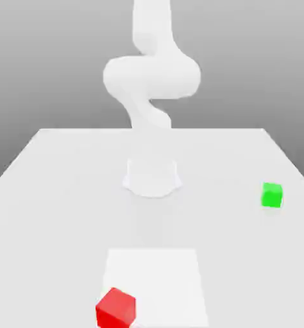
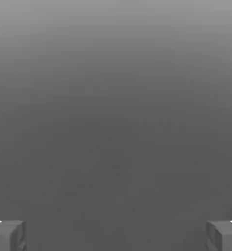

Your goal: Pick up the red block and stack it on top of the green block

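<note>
Partly cut off by the bottom edge, the red block [image 1: 116, 309] sits at the lower left of the exterior view, overlapping a white patch [image 1: 156, 282]; the green block [image 1: 272, 195] lies whole at the right; the arm [image 1: 152, 77] runs out of frame at the top, pale joints blending together; in the hand view the gripper [image 2: 116, 236] is spread wide, its fingers cropped by the frame.

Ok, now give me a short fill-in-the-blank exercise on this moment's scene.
The block nearer the exterior view's camera is coloured ____.
The green block rests toward the exterior view's ____ side.
In shape, both blocks are ____.
The gripper's two fingers stand wide ____.

Missing words: red; right; cubes; open
</note>
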Robot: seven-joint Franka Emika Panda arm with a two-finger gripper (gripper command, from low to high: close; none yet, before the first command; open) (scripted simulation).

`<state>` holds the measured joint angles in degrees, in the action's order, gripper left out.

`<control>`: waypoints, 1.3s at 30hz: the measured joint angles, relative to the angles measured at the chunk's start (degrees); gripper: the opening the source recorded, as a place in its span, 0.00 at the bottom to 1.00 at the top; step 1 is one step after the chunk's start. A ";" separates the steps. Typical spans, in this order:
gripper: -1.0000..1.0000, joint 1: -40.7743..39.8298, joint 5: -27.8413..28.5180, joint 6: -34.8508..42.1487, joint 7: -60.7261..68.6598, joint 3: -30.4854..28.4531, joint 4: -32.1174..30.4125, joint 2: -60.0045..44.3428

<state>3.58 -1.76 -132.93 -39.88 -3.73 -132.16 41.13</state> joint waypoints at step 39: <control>0.00 8.66 -17.85 -26.41 75.66 -12.86 -4.42 -65.84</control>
<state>12.24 -19.61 -159.35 35.77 -16.59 -136.58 -24.71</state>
